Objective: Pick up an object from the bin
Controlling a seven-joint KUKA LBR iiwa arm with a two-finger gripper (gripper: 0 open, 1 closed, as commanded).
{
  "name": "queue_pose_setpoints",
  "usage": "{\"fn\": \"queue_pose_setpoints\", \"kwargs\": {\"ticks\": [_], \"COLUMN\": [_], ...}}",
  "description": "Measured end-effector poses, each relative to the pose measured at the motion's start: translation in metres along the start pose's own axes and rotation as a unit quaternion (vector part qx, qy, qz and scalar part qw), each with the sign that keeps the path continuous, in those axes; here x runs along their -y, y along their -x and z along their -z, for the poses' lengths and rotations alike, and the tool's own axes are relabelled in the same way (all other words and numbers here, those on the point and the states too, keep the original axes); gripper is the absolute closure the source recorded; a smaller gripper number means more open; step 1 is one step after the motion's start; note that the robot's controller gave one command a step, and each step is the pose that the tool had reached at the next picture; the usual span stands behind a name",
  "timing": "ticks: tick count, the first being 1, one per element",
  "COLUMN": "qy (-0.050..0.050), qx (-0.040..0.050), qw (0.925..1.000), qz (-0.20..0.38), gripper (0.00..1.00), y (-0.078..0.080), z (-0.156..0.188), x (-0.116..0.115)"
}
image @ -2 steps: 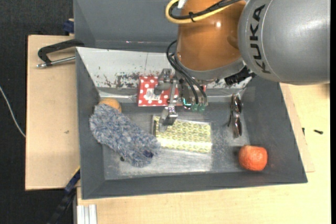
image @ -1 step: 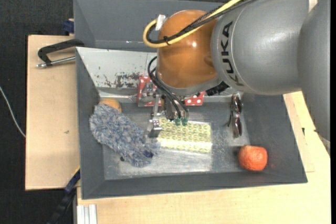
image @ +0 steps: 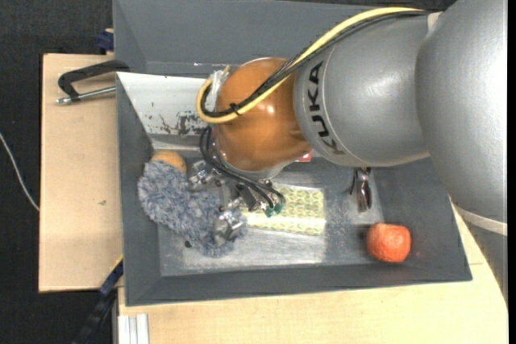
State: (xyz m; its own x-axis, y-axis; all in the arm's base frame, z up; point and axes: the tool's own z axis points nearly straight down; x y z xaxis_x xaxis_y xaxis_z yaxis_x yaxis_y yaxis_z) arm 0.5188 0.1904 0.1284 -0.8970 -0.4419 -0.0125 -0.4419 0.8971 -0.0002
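My gripper (image: 231, 215) hangs below the arm's wrist in the left-centre of the bin. It is low over the right edge of a fuzzy blue-grey cloth (image: 173, 201), which lies bunched on the bin's left floor. Just right of the gripper lies a flat pale yellow-green patterned pad (image: 297, 210). I see nothing held in the gripper. A small tan rounded thing (image: 169, 163) peeks out at the cloth's upper edge.
An orange-red ball (image: 389, 242) rests near the front right corner. A small shiny metal piece (image: 360, 192) lies right of the pad. A bit of something red (image: 305, 159) shows under the arm. The large arm covers the bin's upper right.
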Motion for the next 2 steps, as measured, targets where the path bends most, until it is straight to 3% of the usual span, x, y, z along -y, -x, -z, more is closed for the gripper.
{"fn": "queue_pose_setpoints", "kwargs": {"ticks": [1, 2], "qy": [0.001, 0.001], "qx": [-0.0049, -0.0050], "qw": [1.0000, 1.0000], "qz": [-0.008, -0.008], "gripper": [1.00, 1.00], "y": [-0.0092, -0.0093], "z": [-0.0551, -0.0551], "x": [-0.0034, -0.0034]}}
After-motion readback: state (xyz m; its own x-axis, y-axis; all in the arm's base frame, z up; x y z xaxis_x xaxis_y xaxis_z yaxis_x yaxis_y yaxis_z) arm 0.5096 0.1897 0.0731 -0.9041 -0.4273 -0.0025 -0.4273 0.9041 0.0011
